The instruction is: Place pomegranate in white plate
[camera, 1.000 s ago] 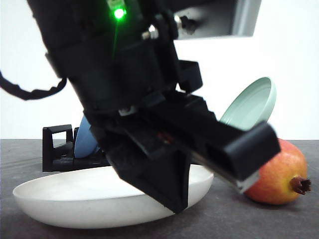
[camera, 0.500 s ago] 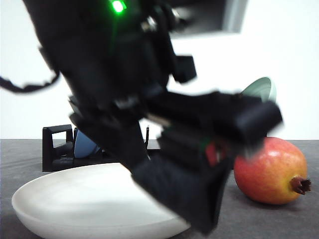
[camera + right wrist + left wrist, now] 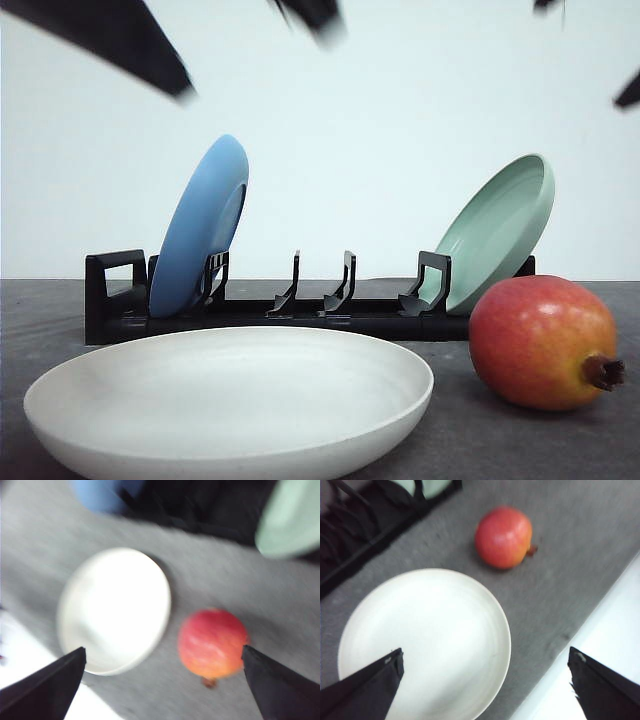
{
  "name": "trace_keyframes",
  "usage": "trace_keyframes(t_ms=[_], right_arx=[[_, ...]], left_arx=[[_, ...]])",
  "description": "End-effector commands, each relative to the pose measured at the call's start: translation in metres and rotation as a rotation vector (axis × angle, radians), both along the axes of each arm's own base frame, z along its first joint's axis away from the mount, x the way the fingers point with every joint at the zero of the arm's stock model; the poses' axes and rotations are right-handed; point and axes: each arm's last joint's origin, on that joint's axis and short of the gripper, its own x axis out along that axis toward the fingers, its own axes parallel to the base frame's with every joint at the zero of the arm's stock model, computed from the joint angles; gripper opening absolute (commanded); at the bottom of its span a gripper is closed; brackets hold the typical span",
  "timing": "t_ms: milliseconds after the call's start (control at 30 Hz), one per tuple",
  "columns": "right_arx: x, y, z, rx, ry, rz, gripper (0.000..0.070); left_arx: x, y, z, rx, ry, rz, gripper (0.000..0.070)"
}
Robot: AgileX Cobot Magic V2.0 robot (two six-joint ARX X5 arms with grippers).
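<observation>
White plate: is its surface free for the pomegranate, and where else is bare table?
The white plate is empty across its whole bowl. Bare table lies between plate and pomegranate, and in the strip between the plate and the rack. It is crowded at the rack, with the blue plate and green plate.

Bright, even light washes my front view, the back wall nearly white. The pomegranate (image 3: 543,343) and plate (image 3: 230,400) are sharp there, with soft shadows beneath. My right wrist view is heavily blurred; my left wrist view is mildly soft, its pale corner overexposed.
</observation>
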Motion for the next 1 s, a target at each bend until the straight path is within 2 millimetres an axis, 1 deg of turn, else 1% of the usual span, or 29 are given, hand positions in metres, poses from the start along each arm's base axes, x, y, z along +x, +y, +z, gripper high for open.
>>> trace_keyframes(t_ms=[0, 100, 200, 333, 533, 667, 767, 867, 967], right_arx=[[0.008, 0.005, -0.001, -0.029, 0.004, 0.018, 0.0635], [0.021, 0.013, -0.014, -0.071, 0.066, 0.034, 0.0635], [0.034, 0.021, -0.029, -0.133, 0.121, 0.048, 0.0635], [0.050, 0.032, -0.051, -0.206, 0.200, 0.053, 0.0635], [0.071, 0.048, -0.083, -0.260, 0.278, 0.080, 0.0636], [0.080, 0.057, -0.103, -0.288, 0.333, 0.101, 0.0636], [0.083, 0.063, -0.116, -0.327, 0.364, 0.111, 0.0636], [0.085, 0.068, -0.124, -0.356, 0.379, 0.119, 0.0635], [0.085, 0.071, -0.128, -0.360, 0.378, 0.128, 0.0624]], left_arx=[[-0.005, 0.012, 0.013, -0.088, 0.008, 0.012, 0.0638], [-0.010, 0.037, 0.029, -0.188, -0.006, 0.003, 0.0637], [-0.015, 0.061, 0.038, -0.248, -0.018, 0.002, 0.0637], [-0.021, 0.090, 0.043, -0.297, -0.022, 0.005, 0.0637], [-0.028, 0.122, 0.047, -0.381, -0.028, 0.013, 0.0635], [-0.030, 0.135, 0.048, -0.422, -0.033, 0.014, 0.0633], [-0.031, 0.139, 0.048, -0.429, -0.035, 0.014, 0.0633], [-0.031, 0.140, 0.048, -0.431, -0.036, 0.015, 0.0633], [-0.031, 0.140, 0.048, -0.430, -0.036, 0.016, 0.0632]])
